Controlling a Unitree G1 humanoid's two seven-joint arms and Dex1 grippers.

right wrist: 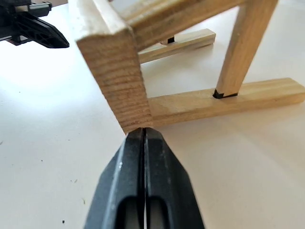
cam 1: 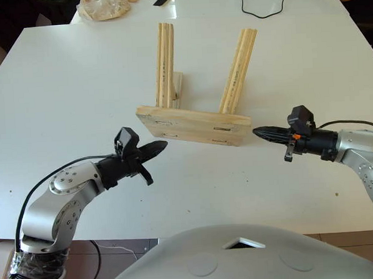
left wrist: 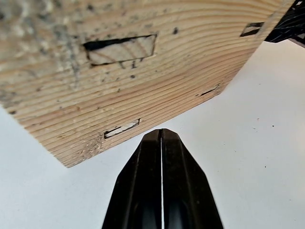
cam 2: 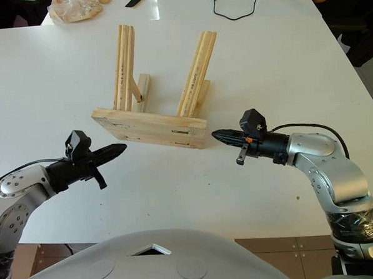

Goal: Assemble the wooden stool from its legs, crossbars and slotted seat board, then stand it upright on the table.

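Table [cam 1: 70, 77]: carries the stool [cam 1: 200, 104], which looks fully assembled but lies on its side, not yet upright.

Seat board [cam 1: 192, 123]: stands on its long edge, top face toward the robot. Its long axis runs across, from one claw to the other, so the board sits between the two.

Legs [cam 1: 238, 71]: two pale wood pairs, pointing away from both claws.

Crossbars [right wrist: 228, 98]: each one rises from a lower leg to the upper leg above it.

Slots [left wrist: 121, 47]: leg tenons show through the board face.

Right claw [cam 1: 259, 132]: clenched, holding nothing, tip just beside the board's end corner; contact cannot be confirmed. It is the nearer one.

Left claw [cam 1: 162, 145]: clenched, empty, near the board face by its other end, not touching.

Judgement: tipping the stool up turns on this flanking.
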